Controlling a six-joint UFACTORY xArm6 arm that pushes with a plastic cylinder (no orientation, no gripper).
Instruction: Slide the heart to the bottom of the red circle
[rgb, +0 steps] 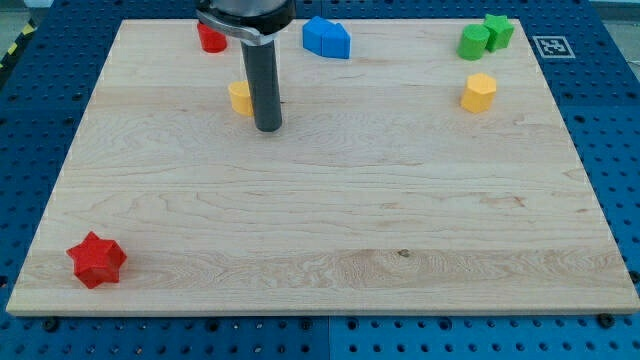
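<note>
Wooden board (330, 200) lying on a blue pegboard bench (620, 130). The arm carries no claw, only a dark rod; my tip (267, 129) rests on the board in its upper-left part, touching or just beside the right side of a yellow block (240, 97), shape partly hidden, possibly the heart. Red cylinder (211, 38) near the top-left corner, partly behind the arm. Blue blocks (327, 38) at the top edge, middle. Green blocks (486, 36) near the top-right corner; a yellow hexagon block (479, 92) just below them. Red star block (96, 260) near the bottom-left corner.
</note>
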